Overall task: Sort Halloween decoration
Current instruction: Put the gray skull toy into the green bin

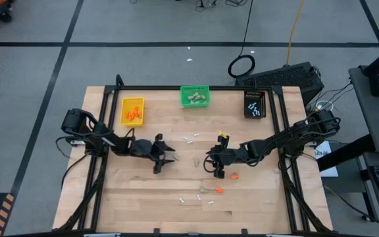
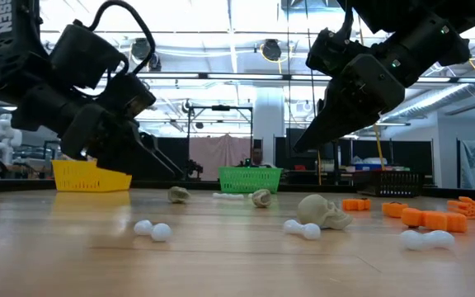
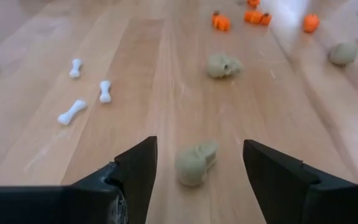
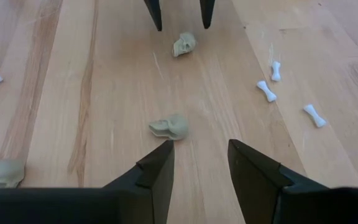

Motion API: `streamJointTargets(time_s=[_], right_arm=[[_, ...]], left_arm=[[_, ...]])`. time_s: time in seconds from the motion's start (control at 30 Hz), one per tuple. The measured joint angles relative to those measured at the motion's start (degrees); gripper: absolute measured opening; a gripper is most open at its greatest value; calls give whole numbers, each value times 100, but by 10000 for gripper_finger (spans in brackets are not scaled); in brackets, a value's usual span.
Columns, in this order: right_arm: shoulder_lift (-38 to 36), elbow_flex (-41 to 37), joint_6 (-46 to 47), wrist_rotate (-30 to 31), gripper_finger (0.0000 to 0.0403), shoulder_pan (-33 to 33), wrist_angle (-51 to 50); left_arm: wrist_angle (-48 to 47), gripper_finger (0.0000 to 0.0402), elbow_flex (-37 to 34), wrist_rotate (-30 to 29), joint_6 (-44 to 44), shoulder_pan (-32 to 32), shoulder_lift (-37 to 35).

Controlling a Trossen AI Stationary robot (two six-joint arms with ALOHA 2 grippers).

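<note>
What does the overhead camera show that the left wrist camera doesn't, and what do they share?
Only the high view shows the yellow bin, the green bin, the black bin and the right gripper. Only the left wrist view shows that a skull lies between the open left gripper fingers, untouched. Both show white bones and orange pumpkins scattered on the wooden table.

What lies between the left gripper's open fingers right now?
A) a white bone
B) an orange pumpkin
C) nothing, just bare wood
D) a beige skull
D: in the left wrist view a beige skull lies on the wood between the open fingers of the left gripper, untouched by either; the white bones and orange pumpkins lie farther off.
</note>
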Motion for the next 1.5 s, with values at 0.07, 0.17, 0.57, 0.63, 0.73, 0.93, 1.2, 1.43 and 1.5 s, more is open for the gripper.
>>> streamJointTargets(time_s=[0.07, 0.17, 0.57, 0.63, 0.73, 0.93, 1.2, 1.43, 1.5], right_arm=[[0, 0, 0, 0, 137, 0, -2], [0, 0, -2, 2, 137, 0, -2], [0, 0, -2, 11, 137, 0, -2], [0, 0, -2, 11, 137, 0, 0], [0, 0, -2, 11, 137, 0, -2], [0, 0, -2, 13, 137, 0, -2], [0, -2, -2, 7, 137, 0, -3], [0, -2, -2, 4, 137, 0, -4], [0, -2, -2, 2, 137, 0, -4]], left_arm=[[-199, 240, 41, 0, -4, 12, 0], [-227, 240, 43, 0, -15, 3, 0], [241, 240, 59, -74, -6, -14, 402], [315, 240, 50, -100, 20, -14, 566], [748, 240, 58, -102, 17, -14, 835], [923, 226, 290, -92, -13, -14, 1339], [910, 170, 372, -43, 22, -14, 1569], [892, 129, 338, -15, 66, -16, 1574], [895, 117, 336, -2, 114, -16, 1576]])
